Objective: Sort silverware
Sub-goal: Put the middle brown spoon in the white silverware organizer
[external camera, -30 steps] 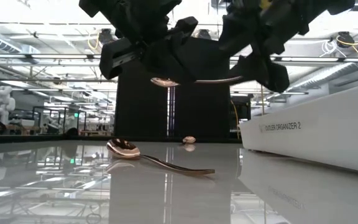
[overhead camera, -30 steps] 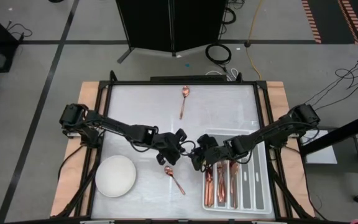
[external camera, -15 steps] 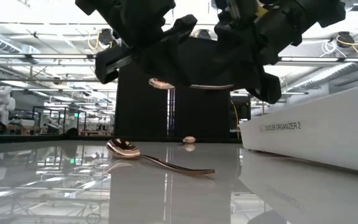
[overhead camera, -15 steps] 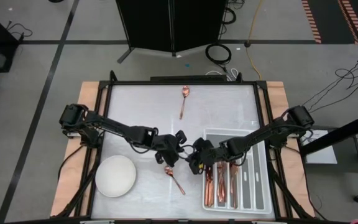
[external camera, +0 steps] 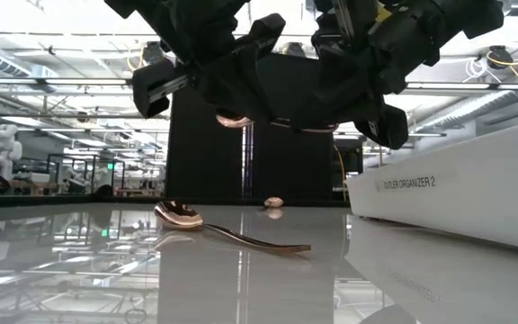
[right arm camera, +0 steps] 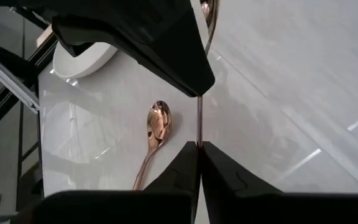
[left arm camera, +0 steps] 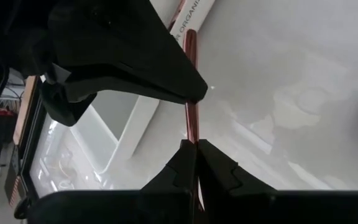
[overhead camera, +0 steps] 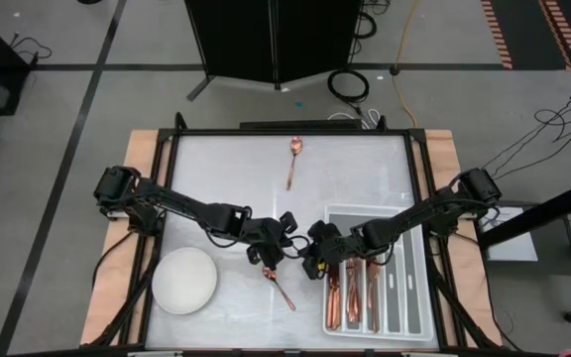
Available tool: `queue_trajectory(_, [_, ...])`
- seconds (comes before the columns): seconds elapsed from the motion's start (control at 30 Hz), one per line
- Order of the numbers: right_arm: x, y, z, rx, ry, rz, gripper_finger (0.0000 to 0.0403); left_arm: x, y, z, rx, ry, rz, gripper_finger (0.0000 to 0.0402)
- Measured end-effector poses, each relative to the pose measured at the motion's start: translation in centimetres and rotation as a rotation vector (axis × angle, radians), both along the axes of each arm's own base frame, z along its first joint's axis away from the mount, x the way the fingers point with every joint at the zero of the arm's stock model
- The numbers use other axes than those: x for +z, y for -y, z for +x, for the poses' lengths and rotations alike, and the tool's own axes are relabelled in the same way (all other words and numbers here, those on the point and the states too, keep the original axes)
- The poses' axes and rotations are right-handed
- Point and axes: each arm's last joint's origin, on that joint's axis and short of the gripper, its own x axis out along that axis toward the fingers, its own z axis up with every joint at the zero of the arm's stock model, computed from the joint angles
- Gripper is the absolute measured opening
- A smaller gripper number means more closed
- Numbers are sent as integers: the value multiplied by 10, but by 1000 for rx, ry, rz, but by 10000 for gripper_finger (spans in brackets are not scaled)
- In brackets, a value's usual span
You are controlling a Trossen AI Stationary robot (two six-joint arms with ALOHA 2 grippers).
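Since a second ago our right claw has gone from partly open to pinched down on the handle end of the held spoon, and both arms have drifted a touch toward the white bowl side. So now we've got both claws on one spoon: the left claw is closed at the bowl end, the right one is closed at the handle, up in the air over the middle of the worktop. Looks to us like a handover (left should be able to let go next, just our guess). That spoon hangs roughly level, long axis running left-right across the worktop, bowl end toward the left arm, handle toward the grey tray. Two more are loose: one spoon lying right below the claws, angled, bowl end nearer them, and a far spoon near the back edge, well apart. Several copper pieces already sit in the tray slots nearest the worktop's middle.
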Motion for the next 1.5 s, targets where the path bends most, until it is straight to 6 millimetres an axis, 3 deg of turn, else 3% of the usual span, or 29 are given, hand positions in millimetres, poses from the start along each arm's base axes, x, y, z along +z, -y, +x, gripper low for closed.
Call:
queue_trajectory(0.2, [4, 1, -1, -19, 14, -12, 2, 0, -1, -1, 5, -13, 5, 29])
queue_trajectory(0.33, [10, 3, -4, -47, 27, -37, 1, 1, -1, 0, 35, 2, 15, 76])
queue_trajectory(0.47, [16, 7, -11, -83, -2, -75, 1, 4, -3, 0, 208, 48, 70, 130])
queue_trajectory(0.6, [22, 12, -22, -135, -56, -99, 0, 11, -4, -10, 252, 16, 57, 164])
queue_trajectory(0.77, [29, 13, -45, -248, -144, -82, 0, 34, -21, -34, 332, -46, -132, 171])
queue_trajectory(0.87, [32, 3, -65, -336, -188, -27, 0, 35, -45, -56, 393, -98, -333, 171])
queue_trajectory(1.07, [31, -33, -111, -532, -230, 129, 0, 5, -73, -94, 339, -61, -749, 171])
queue_trajectory(1.27, [25, -67, -153, -585, -278, 240, 0, -12, -73, -104, 275, 132, -940, 171])
queue_trajectory(1.5, [19, -96, -163, -493, -284, 263, 0, 4, -63, -100, 281, 236, -1178, 171])
